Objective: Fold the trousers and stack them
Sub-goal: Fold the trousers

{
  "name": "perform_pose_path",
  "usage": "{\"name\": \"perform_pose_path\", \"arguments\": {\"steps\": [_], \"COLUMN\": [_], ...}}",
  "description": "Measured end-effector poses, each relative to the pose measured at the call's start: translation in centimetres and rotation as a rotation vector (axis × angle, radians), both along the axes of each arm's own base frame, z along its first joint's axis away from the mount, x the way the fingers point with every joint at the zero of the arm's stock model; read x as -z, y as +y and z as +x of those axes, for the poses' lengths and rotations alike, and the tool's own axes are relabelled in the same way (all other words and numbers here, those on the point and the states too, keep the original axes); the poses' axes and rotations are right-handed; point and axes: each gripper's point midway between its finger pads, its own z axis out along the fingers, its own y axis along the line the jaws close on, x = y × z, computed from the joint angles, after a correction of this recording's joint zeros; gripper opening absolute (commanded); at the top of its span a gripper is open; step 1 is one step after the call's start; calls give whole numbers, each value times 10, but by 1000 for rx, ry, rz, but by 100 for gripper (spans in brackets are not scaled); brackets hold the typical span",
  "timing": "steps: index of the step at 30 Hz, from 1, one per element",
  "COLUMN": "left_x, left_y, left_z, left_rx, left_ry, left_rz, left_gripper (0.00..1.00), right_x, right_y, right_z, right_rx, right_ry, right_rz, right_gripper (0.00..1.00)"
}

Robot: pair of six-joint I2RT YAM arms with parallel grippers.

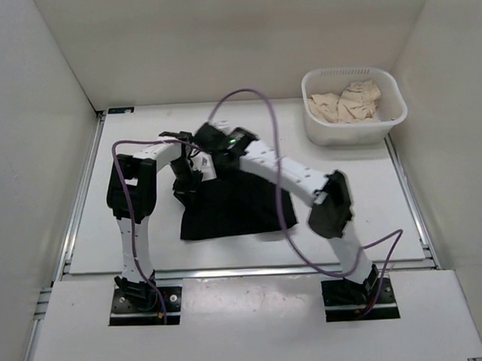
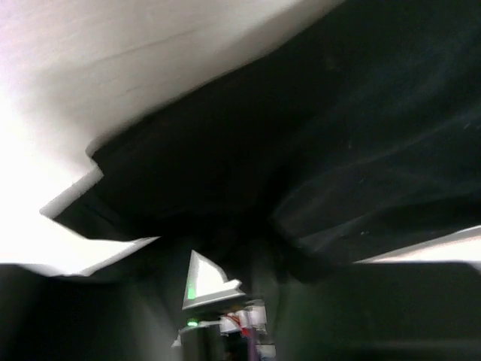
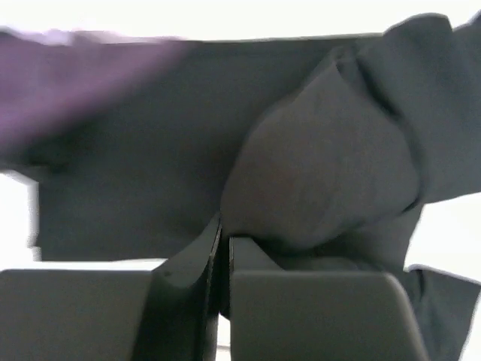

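The black trousers [image 1: 234,208] lie folded into a rough square in the middle of the white table [image 1: 360,200]. Both grippers are at the far left corner of that square. My right gripper [image 1: 204,150] is shut on a raised bulge of the trousers [image 3: 323,165]; in the right wrist view its fingertips [image 3: 224,241] are pressed together at the base of the bulge. My left gripper [image 1: 186,182] sits just left of it at the cloth's edge. In the blurred left wrist view the trousers [image 2: 338,135] hang across the frame, and the left gripper [image 2: 225,274] has its dark fingers standing apart.
A white plastic basket [image 1: 318,122] with beige cloth [image 1: 349,101] in it stands at the far right corner. White walls close in the table on the left, back and right. A purple cable loops over the trousers from the right arm.
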Motion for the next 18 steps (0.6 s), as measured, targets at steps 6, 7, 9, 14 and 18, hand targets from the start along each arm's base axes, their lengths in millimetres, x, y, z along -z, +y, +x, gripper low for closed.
{"name": "perform_pose_path", "arguments": {"steps": [6,7,9,14,18], "left_x": [4,4,4,3,2], "left_y": [-4,-4,-6,-6,-4], "left_z": [-8,-9,-10,-10,-11], "left_rx": [-48,-53,-57,-75,-113], "left_ry": [85,95,106,129,152], "left_rz": [-68,-75,-85,-104,-125], "left_gripper": [14,14,14,19,51], "right_x": [8,7,8,11,15], "right_y": [131,135,139,144,154], "right_z": [-15,-17,-18,-17,-16], "right_rx": [-255,-278,-328,-390,-420], "right_ry": [9,20,35,76,82], "right_rz": [202,225,251,286,328], "right_gripper": [0,0,0,3,44]}}
